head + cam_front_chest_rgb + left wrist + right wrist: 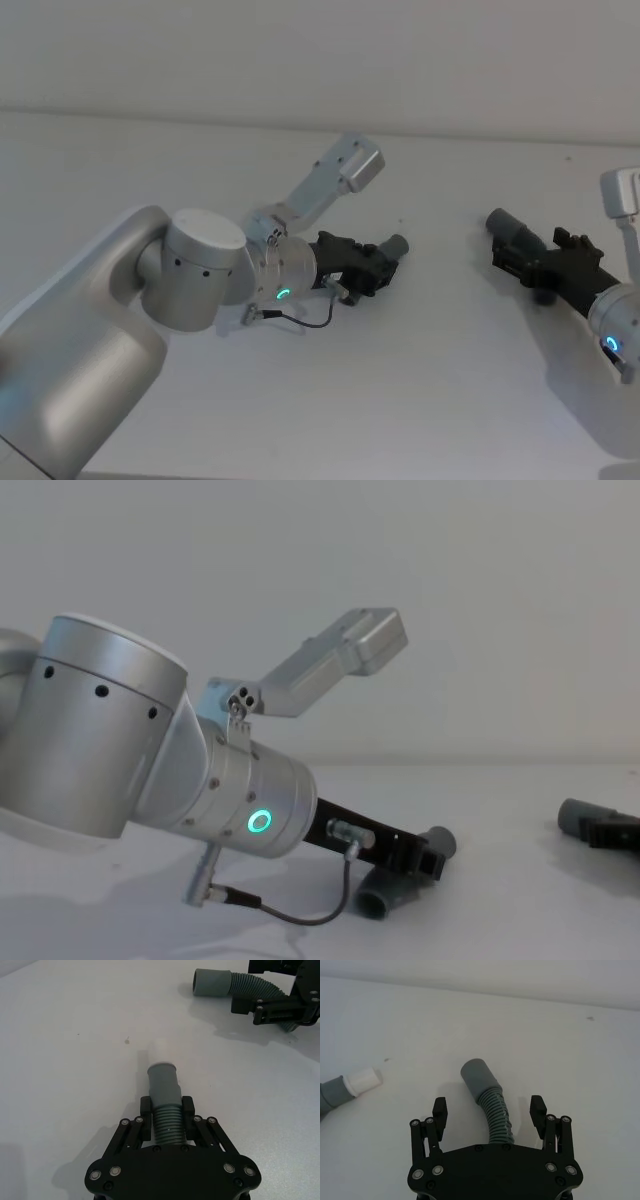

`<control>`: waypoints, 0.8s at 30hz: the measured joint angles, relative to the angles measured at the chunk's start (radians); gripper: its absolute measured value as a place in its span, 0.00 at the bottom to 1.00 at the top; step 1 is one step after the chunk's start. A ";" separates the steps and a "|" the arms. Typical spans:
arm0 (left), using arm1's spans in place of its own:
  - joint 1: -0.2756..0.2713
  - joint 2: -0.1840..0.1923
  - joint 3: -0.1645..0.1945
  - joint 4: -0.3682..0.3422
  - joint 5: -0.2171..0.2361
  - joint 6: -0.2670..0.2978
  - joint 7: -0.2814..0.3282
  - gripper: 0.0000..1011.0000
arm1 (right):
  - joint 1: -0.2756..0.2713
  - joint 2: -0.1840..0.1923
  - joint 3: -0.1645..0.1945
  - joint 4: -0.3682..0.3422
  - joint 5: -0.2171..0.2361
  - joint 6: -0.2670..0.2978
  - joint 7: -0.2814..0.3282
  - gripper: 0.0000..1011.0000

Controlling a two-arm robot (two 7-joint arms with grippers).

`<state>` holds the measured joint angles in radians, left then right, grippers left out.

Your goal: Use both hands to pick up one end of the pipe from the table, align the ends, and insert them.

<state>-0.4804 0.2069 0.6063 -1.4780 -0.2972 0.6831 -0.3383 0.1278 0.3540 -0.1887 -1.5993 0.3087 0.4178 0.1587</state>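
Note:
The short bent pipe piece (164, 1095) has a white tip (161, 1051), and my left gripper (166, 1105) is shut on its ribbed part. In the head view this gripper (375, 268) sits mid-table with the tip (398, 244) pointing right. The other pipe piece (496, 1110), ribbed with a wider grey socket (475, 1072), lies between the spread fingers of my open right gripper (489, 1109). That gripper (535, 262) is low over the table (440, 380) at the right, and its socket (503, 222) points left toward the white tip. A wide gap separates the two ends.
The big silver left arm (190, 270) with its green ring (259, 822) and a loose cable (300, 912) covers the near left of the table. The white surface between the grippers and toward the back wall holds nothing else.

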 joint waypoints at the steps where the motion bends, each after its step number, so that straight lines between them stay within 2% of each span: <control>1: 0.000 0.000 0.000 0.000 0.000 0.000 0.000 0.34 | 0.001 0.000 0.000 0.002 0.000 0.002 0.001 0.99; 13: 0.000 0.000 0.000 0.000 0.000 0.000 0.000 0.34 | 0.018 -0.003 -0.003 0.026 -0.005 0.012 0.021 0.99; 20: 0.000 0.000 0.000 0.000 0.000 0.000 0.000 0.34 | 0.024 -0.004 -0.005 0.035 -0.009 0.014 0.028 0.86; 24: 0.000 0.000 0.000 0.000 0.000 0.000 0.000 0.34 | 0.026 -0.004 -0.007 0.038 -0.012 0.015 0.031 0.73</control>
<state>-0.4804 0.2069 0.6063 -1.4779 -0.2971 0.6831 -0.3383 0.1541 0.3499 -0.1952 -1.5614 0.2968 0.4326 0.1892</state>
